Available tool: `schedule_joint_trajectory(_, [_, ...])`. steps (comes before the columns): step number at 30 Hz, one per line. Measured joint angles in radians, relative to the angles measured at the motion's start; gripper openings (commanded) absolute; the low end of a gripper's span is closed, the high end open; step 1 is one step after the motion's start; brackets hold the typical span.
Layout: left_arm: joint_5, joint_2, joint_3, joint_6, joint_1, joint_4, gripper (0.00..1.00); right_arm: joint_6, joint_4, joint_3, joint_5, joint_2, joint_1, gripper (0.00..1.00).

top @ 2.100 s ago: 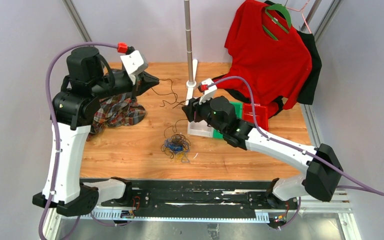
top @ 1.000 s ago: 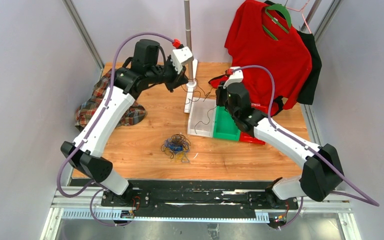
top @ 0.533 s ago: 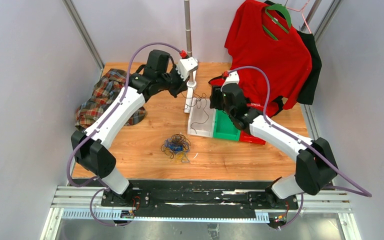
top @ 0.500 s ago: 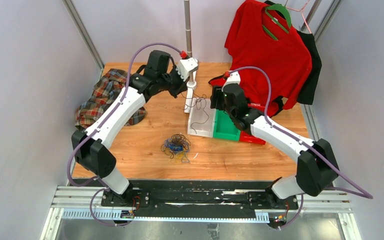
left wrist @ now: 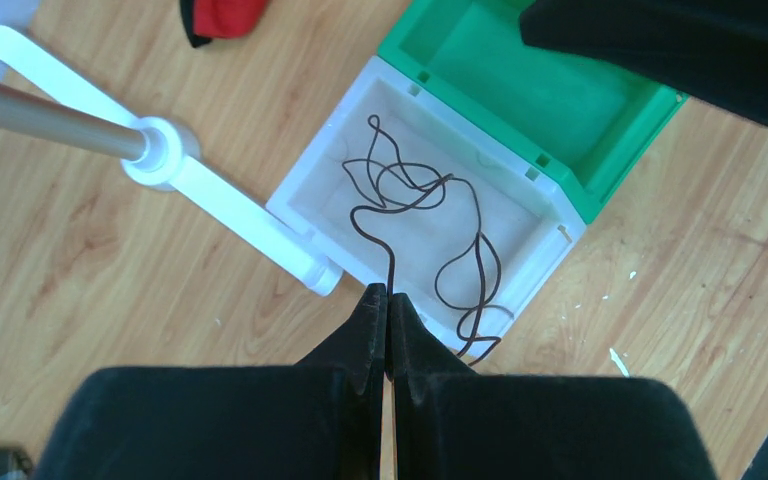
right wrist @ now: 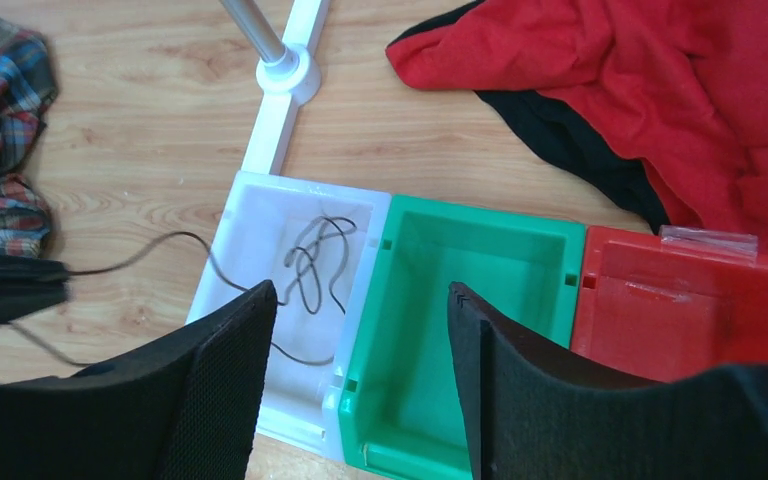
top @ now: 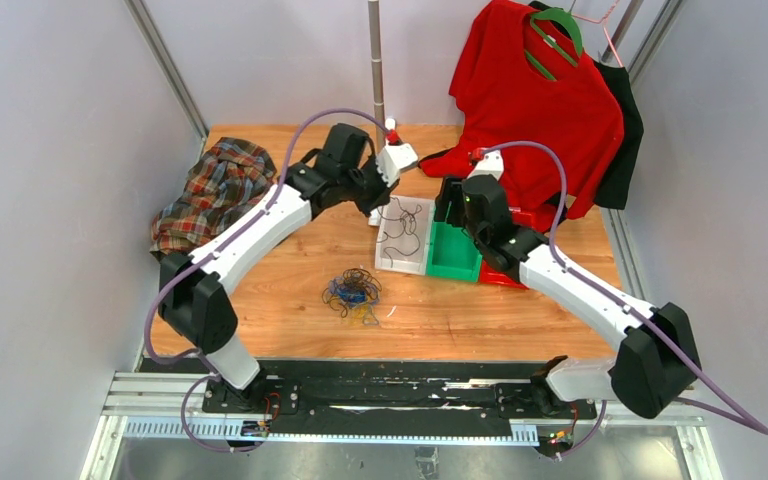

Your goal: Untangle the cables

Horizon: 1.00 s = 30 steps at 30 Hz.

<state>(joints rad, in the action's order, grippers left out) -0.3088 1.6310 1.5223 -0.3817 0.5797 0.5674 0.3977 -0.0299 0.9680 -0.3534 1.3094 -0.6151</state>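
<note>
At the near middle of the table the wad of cables [top: 352,292], black, blue and yellow, lies untouched, well apart from both arms. Beyond it, one black cable [left wrist: 397,188] that a moment ago hung between the two grippers now lies looped in the white bin [top: 402,267]. The right gripper [right wrist: 358,300] has let go and hovers with its jaws wide apart and empty over the green bin [right wrist: 475,222]. One strand therefore looks freed and sorted, with the wad still to do. The left wrist view shows the left gripper [left wrist: 388,300] pinched tight on the cable's end just outside the bin, which the top view cannot resolve. Only the top view shows the wad. The right wrist view shows the strand trailing over the bin's wall.
</note>
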Motion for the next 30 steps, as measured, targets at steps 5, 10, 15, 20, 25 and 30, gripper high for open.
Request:
schedule_joint_trajectory(5, [0.060, 0.084, -0.012, 0.000, 0.032, -0.051, 0.01, 0.017, -0.002, -0.010, -0.014, -0.054, 0.000, 0.64])
schedule_joint_trajectory(10, [0.117, 0.185, -0.014, 0.013, 0.039, -0.123, 0.01, 0.021, -0.019, -0.032, -0.016, -0.089, 0.000, 0.64])
schedule_joint_trajectory(15, [0.142, 0.262, -0.007, 0.020, 0.040, -0.169, 0.01, 0.021, -0.024, -0.048, -0.014, -0.089, 0.000, 0.65])
schedule_joint_trajectory(20, [0.161, 0.306, -0.002, 0.023, 0.044, -0.192, 0.28, 0.020, -0.035, -0.048, -0.013, -0.089, 0.001, 0.65])
schedule_joint_trajectory(25, [0.158, 0.306, 0.000, 0.027, 0.046, -0.191, 0.61, 0.011, -0.051, -0.048, -0.002, -0.089, 0.001, 0.65])
schedule_joint_trajectory(30, [0.158, 0.262, 0.012, 0.027, 0.046, -0.146, 0.90, -0.014, -0.064, -0.047, 0.010, -0.089, 0.001, 0.66])
